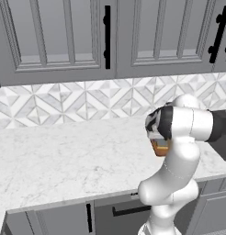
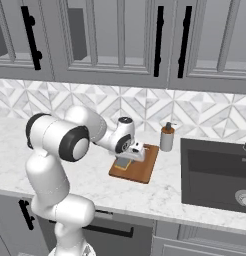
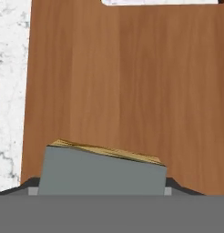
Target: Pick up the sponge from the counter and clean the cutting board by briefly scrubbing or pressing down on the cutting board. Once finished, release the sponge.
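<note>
The reddish-brown cutting board (image 2: 141, 167) lies on the white counter (image 2: 95, 185) left of the sink. My gripper (image 2: 128, 157) reaches down over the board's near left part, shut on the sponge (image 2: 123, 163). In the hand view the sponge (image 3: 102, 172) shows its grey face with a yellow edge behind it, held between the dark fingertips (image 3: 176, 185) of the gripper (image 3: 103, 187). The sponge seems to rest low on the board (image 3: 123, 82). The board's slot handle (image 3: 159, 2) is at the top edge. In the left base view my arm hides all but a corner of the board (image 1: 159, 148).
A soap dispenser (image 2: 167, 136) stands just to the right of the board's far end. A dark sink (image 2: 215, 175) is set into the counter to the right. The tiled backsplash (image 2: 95, 102) and grey wall cabinets rise behind. Open counter (image 1: 64, 160) stretches to the left.
</note>
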Tool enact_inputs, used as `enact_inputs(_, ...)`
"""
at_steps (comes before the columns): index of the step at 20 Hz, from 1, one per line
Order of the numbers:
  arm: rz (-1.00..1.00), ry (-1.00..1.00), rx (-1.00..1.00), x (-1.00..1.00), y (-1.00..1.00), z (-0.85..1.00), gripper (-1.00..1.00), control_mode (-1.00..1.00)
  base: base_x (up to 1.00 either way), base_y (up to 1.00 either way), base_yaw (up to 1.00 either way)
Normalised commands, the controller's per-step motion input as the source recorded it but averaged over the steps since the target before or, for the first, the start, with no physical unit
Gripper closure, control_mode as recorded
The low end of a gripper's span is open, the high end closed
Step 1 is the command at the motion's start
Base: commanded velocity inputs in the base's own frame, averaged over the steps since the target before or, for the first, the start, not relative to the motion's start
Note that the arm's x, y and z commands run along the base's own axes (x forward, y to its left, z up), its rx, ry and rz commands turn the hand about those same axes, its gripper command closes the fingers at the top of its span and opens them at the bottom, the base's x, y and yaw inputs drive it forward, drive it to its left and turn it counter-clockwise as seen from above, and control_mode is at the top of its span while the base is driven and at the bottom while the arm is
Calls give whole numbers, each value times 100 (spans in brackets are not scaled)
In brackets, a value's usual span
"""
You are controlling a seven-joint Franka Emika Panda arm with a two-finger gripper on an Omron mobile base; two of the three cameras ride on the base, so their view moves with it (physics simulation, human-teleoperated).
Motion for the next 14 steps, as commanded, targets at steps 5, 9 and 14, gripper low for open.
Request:
enact_inputs(5, -1, -18, -6, -96, -25, -70, 100, -100, 0, 0, 0)
enact_inputs(9, 0, -5, -2, -60, -58, -54, 100, -100, 0, 0, 0)
enact_inputs(14, 0, -1, 0, -9, -59, -40, 100, -100, 0, 0, 0)
